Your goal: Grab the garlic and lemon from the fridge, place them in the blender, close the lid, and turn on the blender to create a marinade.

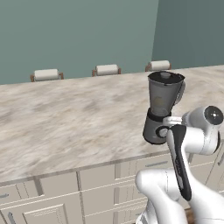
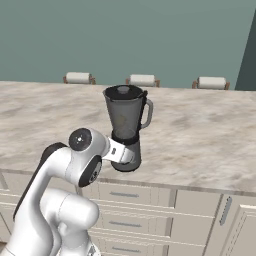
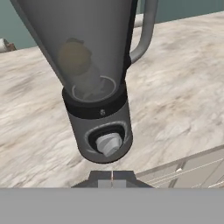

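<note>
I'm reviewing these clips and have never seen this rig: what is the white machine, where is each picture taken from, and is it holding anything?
It is a white robot arm on a mobile base in a simulated kitchen. Two pictures come from cameras behind it, left and right; the third looks along its hand. On the marble counter stands the blender with the lid on; the lemon shows through the jar. The gripper is shut, holds nothing, and sits just before the front knob.

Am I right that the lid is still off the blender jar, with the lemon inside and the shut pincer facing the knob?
Not quite: the lid is already on the blender, as both base views show. The lemon is inside, and the shut pincer faces the knob.
</note>
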